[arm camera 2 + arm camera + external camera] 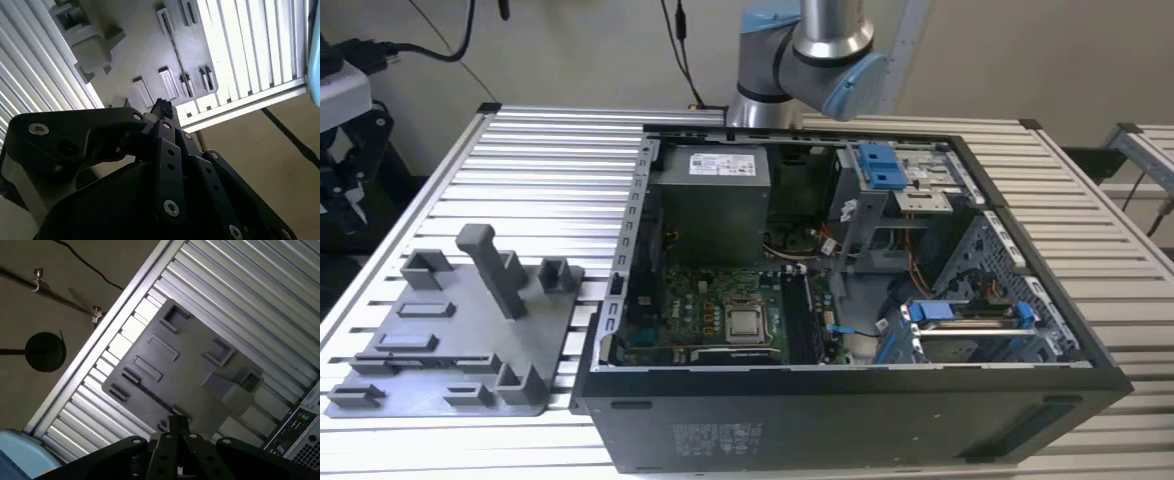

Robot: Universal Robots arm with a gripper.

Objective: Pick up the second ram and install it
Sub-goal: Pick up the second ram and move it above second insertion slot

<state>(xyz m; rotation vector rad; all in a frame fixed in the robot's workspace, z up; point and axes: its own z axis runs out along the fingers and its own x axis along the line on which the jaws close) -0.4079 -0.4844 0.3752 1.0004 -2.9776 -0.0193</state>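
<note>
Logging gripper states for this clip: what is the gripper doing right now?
Gripper: closed, nothing visibly held, over the gray fixture tray.

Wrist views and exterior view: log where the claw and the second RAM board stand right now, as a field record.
claw: black claw, shut, nothing seen in it, hanging clear above the tray
ram: thin dark memory board, apparently edge-on in a slot of the grey plastic fixture tray, apart from the claw
case: open black computer case on the slatted aluminium table, to the exterior view's right of the tray
progress: board not yet picked up
</note>
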